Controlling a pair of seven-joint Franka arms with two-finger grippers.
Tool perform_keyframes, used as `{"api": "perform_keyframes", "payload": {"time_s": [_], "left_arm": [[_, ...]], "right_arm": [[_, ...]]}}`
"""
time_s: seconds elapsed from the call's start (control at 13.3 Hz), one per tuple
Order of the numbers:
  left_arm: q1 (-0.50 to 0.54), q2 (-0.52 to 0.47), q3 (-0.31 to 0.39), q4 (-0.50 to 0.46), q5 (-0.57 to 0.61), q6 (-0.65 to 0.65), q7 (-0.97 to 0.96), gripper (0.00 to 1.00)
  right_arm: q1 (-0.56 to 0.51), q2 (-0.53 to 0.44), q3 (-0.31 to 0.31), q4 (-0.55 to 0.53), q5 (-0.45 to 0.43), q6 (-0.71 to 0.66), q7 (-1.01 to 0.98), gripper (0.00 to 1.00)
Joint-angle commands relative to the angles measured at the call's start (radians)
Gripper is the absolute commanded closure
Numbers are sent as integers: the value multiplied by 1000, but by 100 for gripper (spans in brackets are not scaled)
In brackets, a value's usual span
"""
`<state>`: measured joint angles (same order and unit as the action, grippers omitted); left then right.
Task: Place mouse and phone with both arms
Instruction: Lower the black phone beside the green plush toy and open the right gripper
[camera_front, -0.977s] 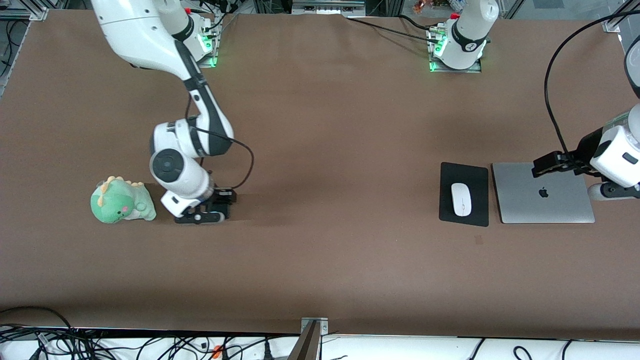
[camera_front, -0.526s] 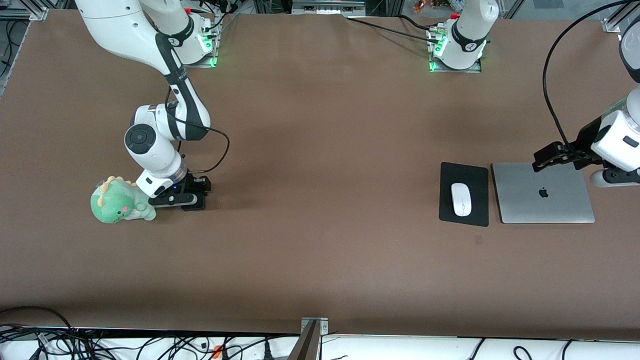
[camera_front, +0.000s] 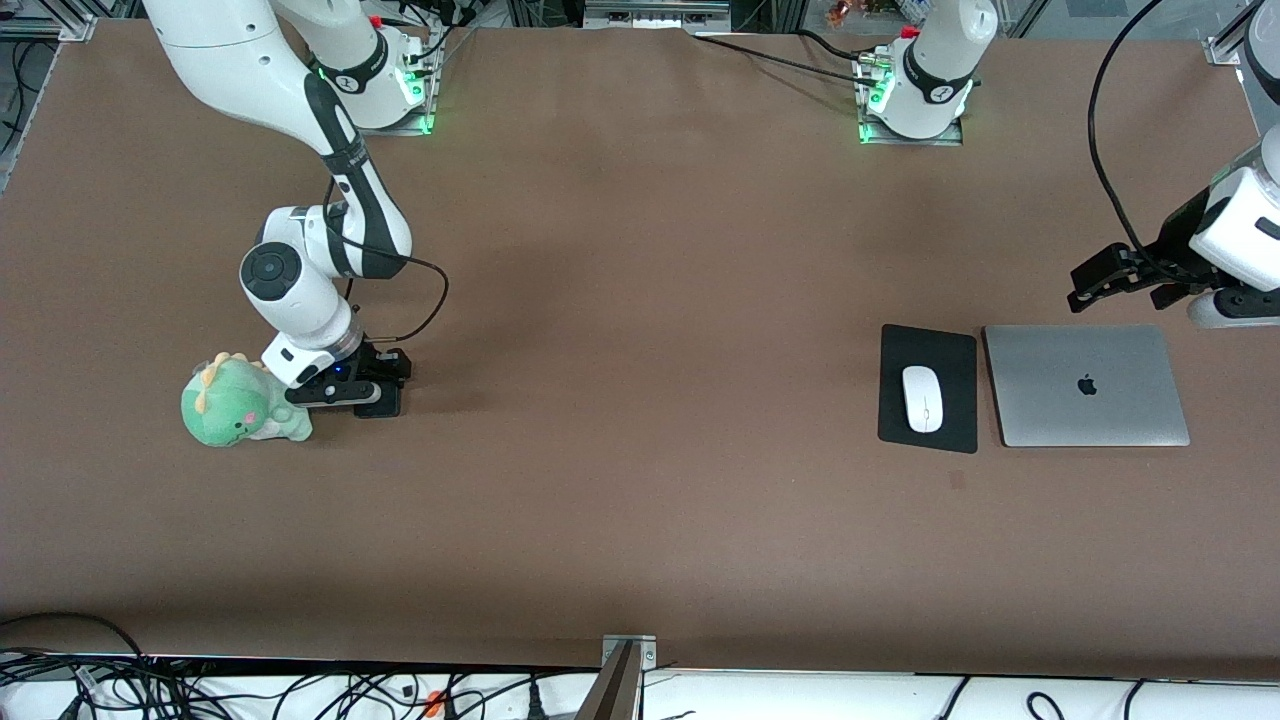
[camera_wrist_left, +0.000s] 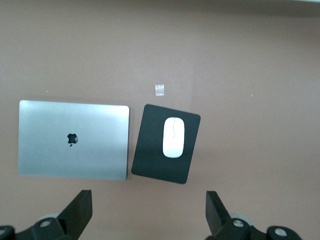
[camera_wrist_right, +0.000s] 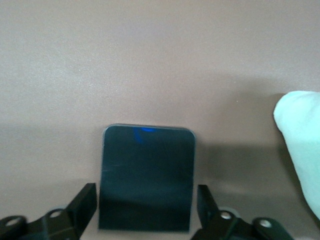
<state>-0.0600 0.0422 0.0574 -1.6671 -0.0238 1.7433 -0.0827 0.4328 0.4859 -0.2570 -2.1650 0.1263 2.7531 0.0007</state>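
The white mouse (camera_front: 923, 398) lies on a black mouse pad (camera_front: 950, 345) toward the left arm's end of the table; it also shows in the left wrist view (camera_wrist_left: 173, 136). My left gripper (camera_front: 1085, 285) is open and empty in the air over bare table, just off the laptop's edge (camera_wrist_left: 148, 205). The black phone (camera_wrist_right: 147, 177) lies flat between the fingers of my right gripper (camera_wrist_right: 147, 197), with a narrow gap on each side. In the front view the right gripper (camera_front: 383, 400) is low at the table beside the green plush and hides part of the phone.
A closed silver laptop (camera_front: 1130, 400) lies beside the mouse pad, also in the left wrist view (camera_wrist_left: 50, 145). A green dinosaur plush (camera_front: 235, 405) sits at the right arm's end, close to the right gripper (camera_wrist_right: 300, 145). The brown table (camera_front: 650, 350) is bare in the middle.
The right gripper has moved along the table toward the plush and now sits beside it. The left gripper has drawn back from over the laptop toward the bases.
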Motion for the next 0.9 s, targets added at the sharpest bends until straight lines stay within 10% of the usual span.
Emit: {"api": "perform_keyframes", "payload": {"time_s": [0.0, 0.83], "left_arm": [[-3, -18, -2, -14, 1, -22, 26, 0], [17, 13, 16, 47, 8, -64, 8, 0]], "right_arm": [[-8, -12, 7, -6, 23, 7, -18, 0], [-29, -128, -54, 419, 142, -754, -15, 0]]}}
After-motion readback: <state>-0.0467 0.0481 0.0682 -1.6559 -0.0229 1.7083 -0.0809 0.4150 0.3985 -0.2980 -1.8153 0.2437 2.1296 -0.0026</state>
